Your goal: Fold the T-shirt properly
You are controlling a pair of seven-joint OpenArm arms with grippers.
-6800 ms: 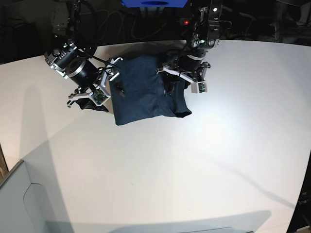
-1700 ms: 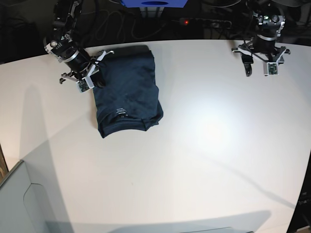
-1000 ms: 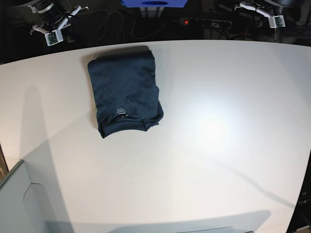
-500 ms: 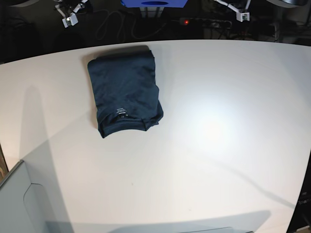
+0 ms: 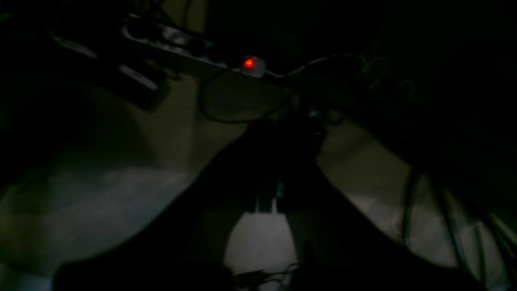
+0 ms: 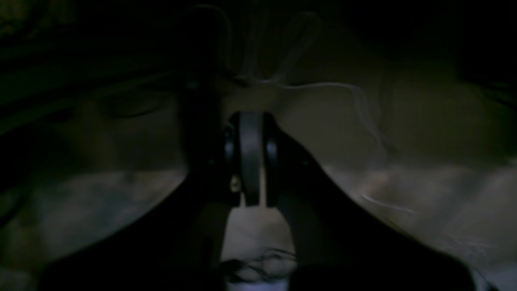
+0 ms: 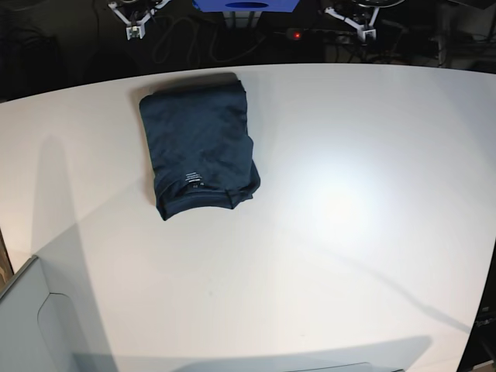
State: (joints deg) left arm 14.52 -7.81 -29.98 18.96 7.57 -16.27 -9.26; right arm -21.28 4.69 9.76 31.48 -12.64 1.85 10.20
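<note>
T-shirt [image 7: 200,151]: folded compact on table [image 7: 349,232], judged finished; left gripper [image 7: 350,17] and right gripper [image 7: 137,17] parked beyond it, clenched empty.

black end effector [image 6: 250,161] fingers (dimly lit), white brackets [image 7: 133,17].

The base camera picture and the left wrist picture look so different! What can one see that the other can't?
Only the base view shows the folded dark navy-blue cotton T-shirt lying on the white table, with both arms pulled back at the top edge. Only the left wrist view shows the left gripper up close, shut and holding nothing, over a dim floor. Both show the glowing red light on the power strip.
</note>
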